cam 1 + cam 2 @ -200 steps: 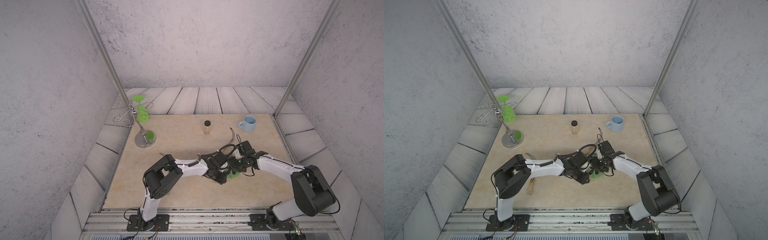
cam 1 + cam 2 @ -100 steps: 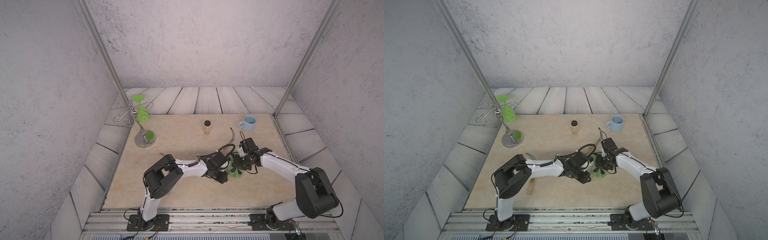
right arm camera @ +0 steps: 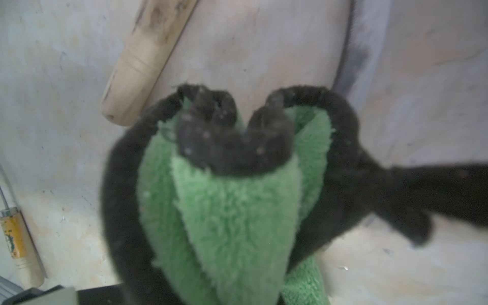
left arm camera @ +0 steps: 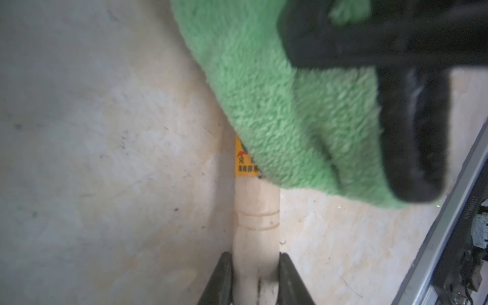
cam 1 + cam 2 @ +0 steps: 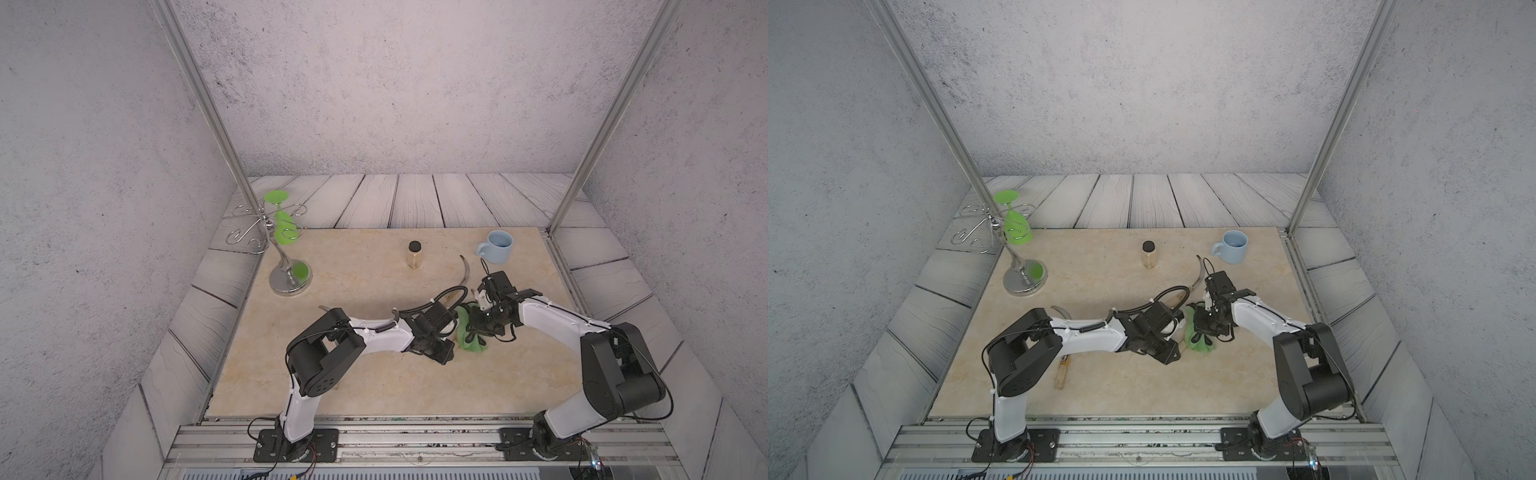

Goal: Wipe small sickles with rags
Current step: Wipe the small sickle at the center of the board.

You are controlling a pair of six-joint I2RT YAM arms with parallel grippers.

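Sickle (image 4: 256,224) handle, clamped between the left gripper's (image 4: 254,256) jaws, runs straight ahead under the rag (image 4: 277,105), which the right gripper (image 5: 1205,330) pinches and drapes across its label (image 4: 244,161), between both arms.

— What stands along the far edge of the counter (image 5: 365,386)?
— A pale blue mug (image 5: 498,247) near the far right corner, upright, with its handle toward the left edge. About mid-edge is a small jar (image 5: 414,257) with a black lid, well apart from the mug.
— And the far left corner?
— A chrome stemware stand (image 5: 289,279). Its round base is on the counter and its curled wire arms reach past the edge. A green goblet (image 5: 284,224) hangs upside down from it.
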